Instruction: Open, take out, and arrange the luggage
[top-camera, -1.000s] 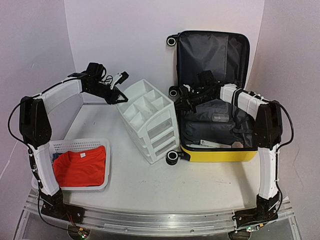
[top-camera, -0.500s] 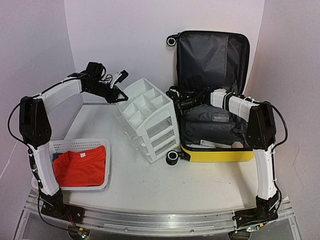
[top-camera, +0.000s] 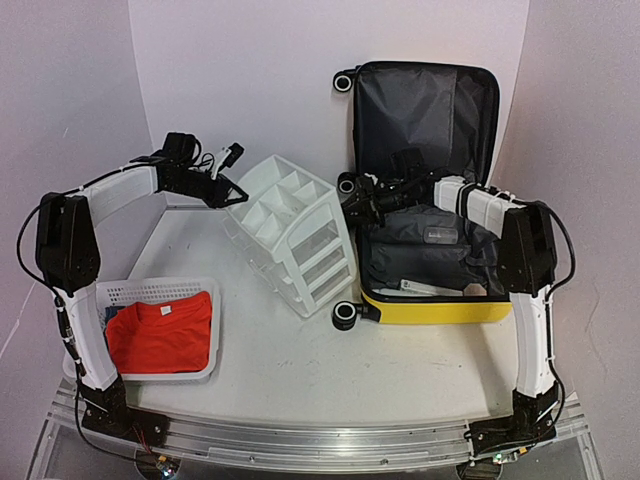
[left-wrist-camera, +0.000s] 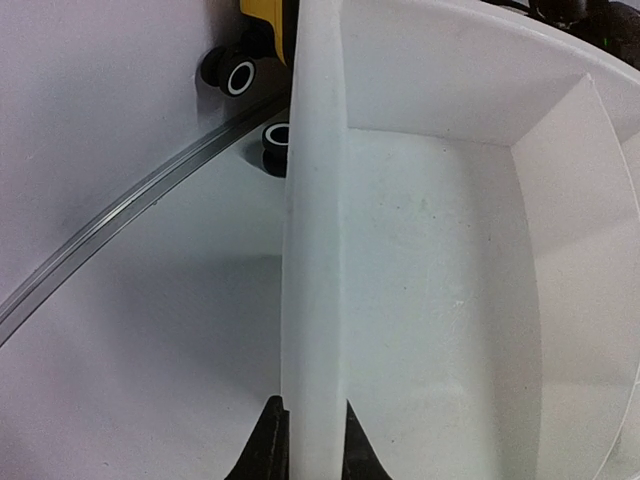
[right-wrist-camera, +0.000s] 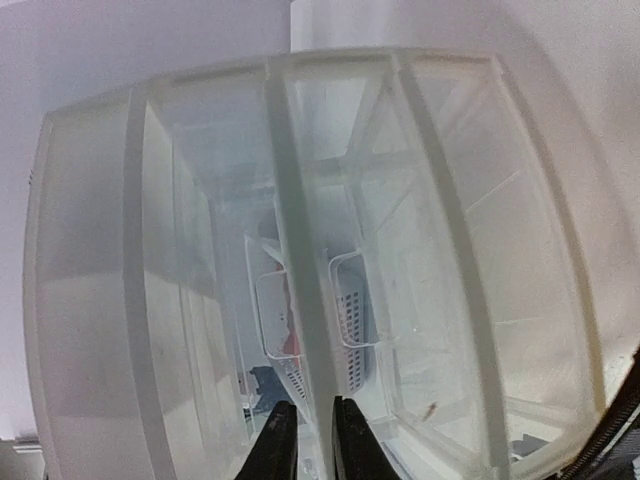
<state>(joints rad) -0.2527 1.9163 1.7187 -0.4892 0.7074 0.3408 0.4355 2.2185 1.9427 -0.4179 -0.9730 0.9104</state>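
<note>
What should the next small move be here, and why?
Probably shift the drawer unit slightly leftward, away from the suitcase: only the left end effector pinches one of its walls, and the unit crowds the open suitcase.

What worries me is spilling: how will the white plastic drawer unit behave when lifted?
Probably light and stiff: the white plastic drawer unit has thin, translucent walls and empty-looking top compartments. It looks tilted, so its drawers may slide out. Only the left end effector pinches one thin wall, so the unit could pivot.
</note>
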